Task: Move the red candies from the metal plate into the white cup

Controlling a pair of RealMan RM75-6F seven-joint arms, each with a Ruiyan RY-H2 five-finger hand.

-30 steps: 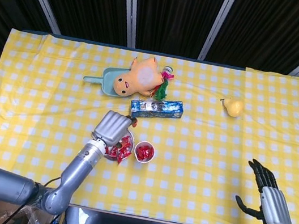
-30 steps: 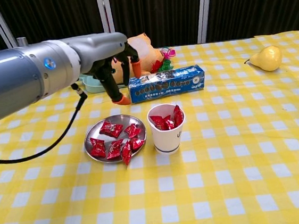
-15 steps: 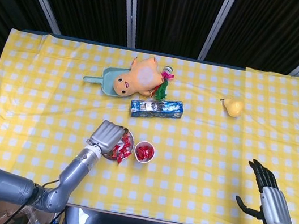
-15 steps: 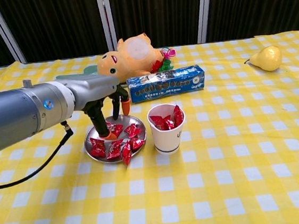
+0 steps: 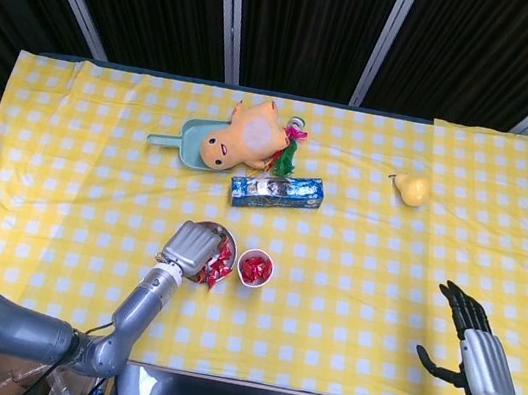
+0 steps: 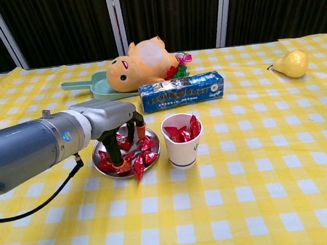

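Plush toy [image 6: 140, 63] on teal scoop [image 6: 92, 87] — blue box [image 6: 181, 91] beside; pear [image 6: 291, 63] apart.

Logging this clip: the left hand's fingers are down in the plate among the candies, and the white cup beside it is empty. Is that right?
Not quite. The cup is not empty: the chest view shows red candies already in it. The rest holds: the left hand has its fingers down in the plate among the candies.

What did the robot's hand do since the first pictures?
The left hand came down from above the metal plate into it; its fingers now reach in among the red candies. Nothing looks picked up yet. The white cup, the pear and the right hand stayed put.
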